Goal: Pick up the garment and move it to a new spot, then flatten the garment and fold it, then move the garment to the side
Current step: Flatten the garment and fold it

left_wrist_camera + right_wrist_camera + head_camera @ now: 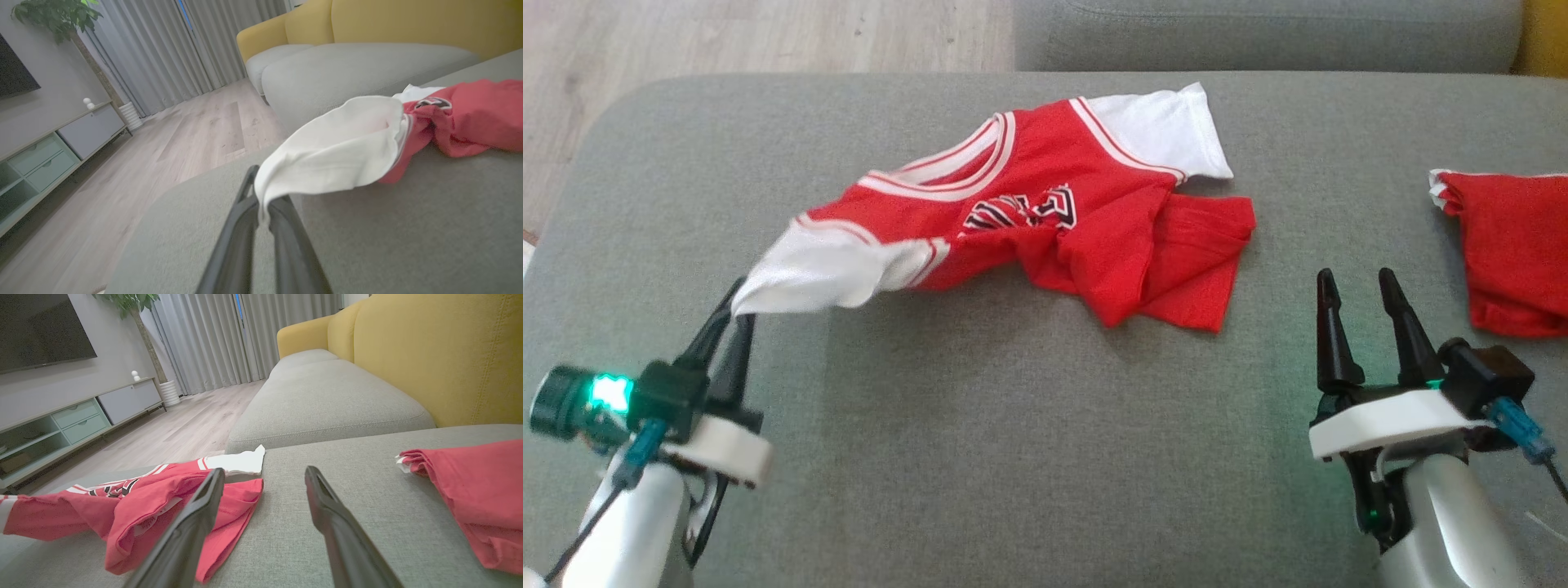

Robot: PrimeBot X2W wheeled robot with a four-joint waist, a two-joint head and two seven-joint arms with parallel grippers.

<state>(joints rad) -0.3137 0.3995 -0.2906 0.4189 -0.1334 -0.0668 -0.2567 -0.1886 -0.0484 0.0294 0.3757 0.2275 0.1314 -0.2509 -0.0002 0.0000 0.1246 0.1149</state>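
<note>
On the grey cushion [1013, 441], the red garment [1062, 229] lies crumpled at the far middle. Its white sleeve [825, 273] is lifted and pinched in the left gripper [737, 314]. The right gripper [1357, 282] is held spread and empty at the near right. Moving the garment is judged to be in hand. Next, the crumpled right side would need to be taken and drawn out flat.

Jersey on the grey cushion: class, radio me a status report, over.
Left gripper shut on white sleeve, sleeve lifted. Right gripper open, empty. Jersey crumpled, not yet folded, on cushion. Second red garment apart, at right.
</note>
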